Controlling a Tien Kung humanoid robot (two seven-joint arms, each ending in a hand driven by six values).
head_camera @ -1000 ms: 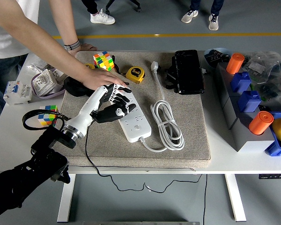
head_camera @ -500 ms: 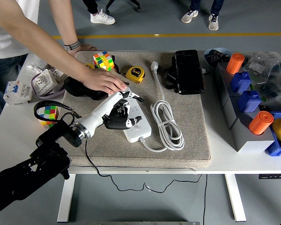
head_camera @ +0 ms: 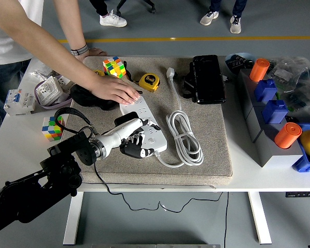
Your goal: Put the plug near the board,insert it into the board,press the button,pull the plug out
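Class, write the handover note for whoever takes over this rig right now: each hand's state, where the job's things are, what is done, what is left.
Left hand: over the near end of the white power strip, fingers curled; whether it holds anything cannot be told.
Right hand: fingers just in view at the bottom right corner.
A person's hand presses down the strip's far end on the grey mat.
The strip's own white plug lies loose at the mat's far edge, its white cable coiled beside the strip.
A black plug is seated in the strip.
Left: press button, pull out.
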